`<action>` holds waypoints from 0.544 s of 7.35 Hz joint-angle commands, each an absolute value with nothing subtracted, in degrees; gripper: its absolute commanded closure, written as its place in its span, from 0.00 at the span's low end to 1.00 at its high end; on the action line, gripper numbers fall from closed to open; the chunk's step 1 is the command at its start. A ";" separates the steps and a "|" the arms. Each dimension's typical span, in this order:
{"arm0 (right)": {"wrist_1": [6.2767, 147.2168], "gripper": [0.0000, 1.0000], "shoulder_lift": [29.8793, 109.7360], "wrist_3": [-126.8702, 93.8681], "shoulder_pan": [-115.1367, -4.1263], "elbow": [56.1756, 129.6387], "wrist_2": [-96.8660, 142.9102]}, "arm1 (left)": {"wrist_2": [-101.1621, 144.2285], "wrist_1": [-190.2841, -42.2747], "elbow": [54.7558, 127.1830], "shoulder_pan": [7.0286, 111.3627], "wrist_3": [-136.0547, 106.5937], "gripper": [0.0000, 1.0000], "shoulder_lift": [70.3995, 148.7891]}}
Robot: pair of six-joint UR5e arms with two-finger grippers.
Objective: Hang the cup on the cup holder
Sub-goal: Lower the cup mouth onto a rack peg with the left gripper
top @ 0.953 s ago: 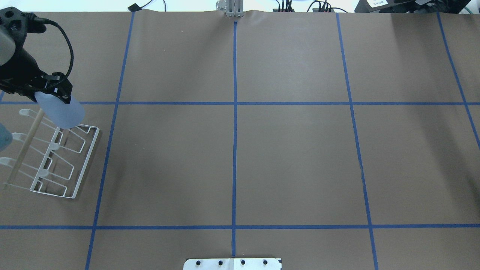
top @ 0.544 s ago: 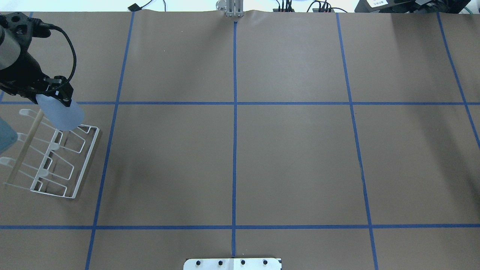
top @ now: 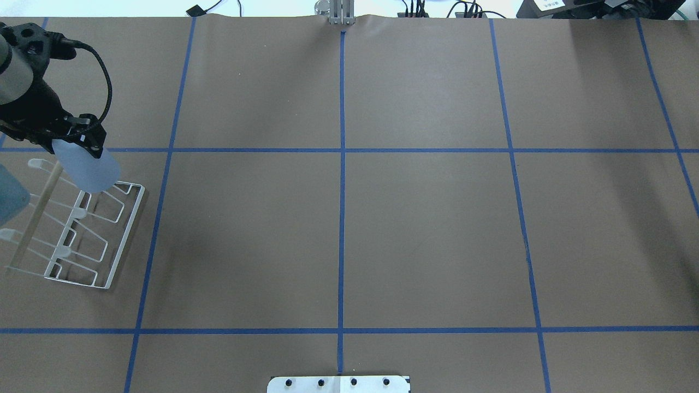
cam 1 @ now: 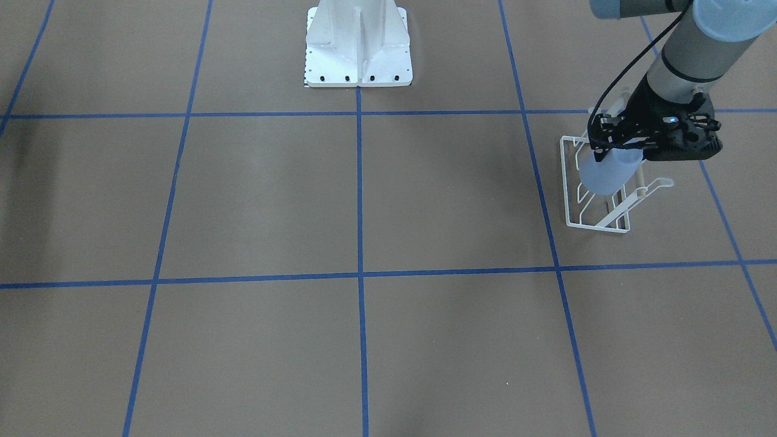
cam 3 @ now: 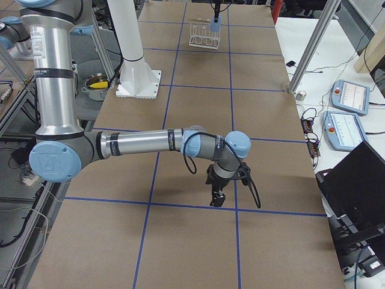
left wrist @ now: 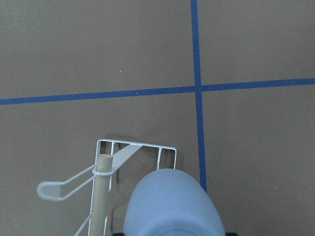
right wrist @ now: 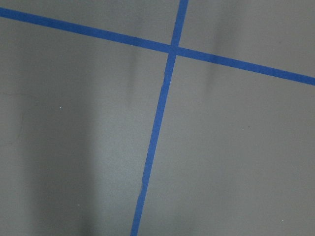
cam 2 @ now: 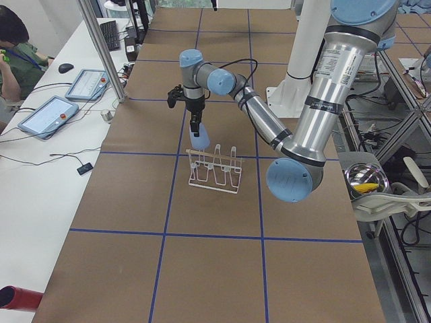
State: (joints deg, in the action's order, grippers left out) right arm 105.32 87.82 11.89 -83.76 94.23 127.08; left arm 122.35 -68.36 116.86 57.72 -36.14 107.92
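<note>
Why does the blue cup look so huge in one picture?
Left wrist view: the cup sits close to the lens, so it looms at the bottom edge, soft-edged, dwarfing the cup holder; overhead view: same cup looks small and sharp.

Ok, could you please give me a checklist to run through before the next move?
1. The cup is gripped by the left hand: ok, shut on it.
2. The cup holder stands flat on the table: ok.
3. Its prongs are free of other cups: ok.
4. The cup is seated on a prong: not ok, it hangs above the holder's end.
5. The cup's mouth faces a prong: cannot tell.
6. The right hand is well away: ok.
</note>
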 commanded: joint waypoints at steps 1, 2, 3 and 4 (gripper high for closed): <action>105.38 0.00 87.80 11.52 -83.76 94.22 127.09 | 122.52 -69.51 114.79 57.57 -36.30 1.00 108.46; 105.29 0.00 87.80 11.34 -83.76 94.31 127.09 | 122.78 -70.65 113.65 57.31 -36.21 1.00 108.46; 105.38 0.00 87.80 11.34 -83.76 94.31 127.09 | 122.78 -71.88 112.34 57.22 -36.21 1.00 108.46; 105.29 0.00 87.80 11.34 -83.76 94.39 127.09 | 122.87 -72.24 111.80 57.13 -36.21 1.00 108.37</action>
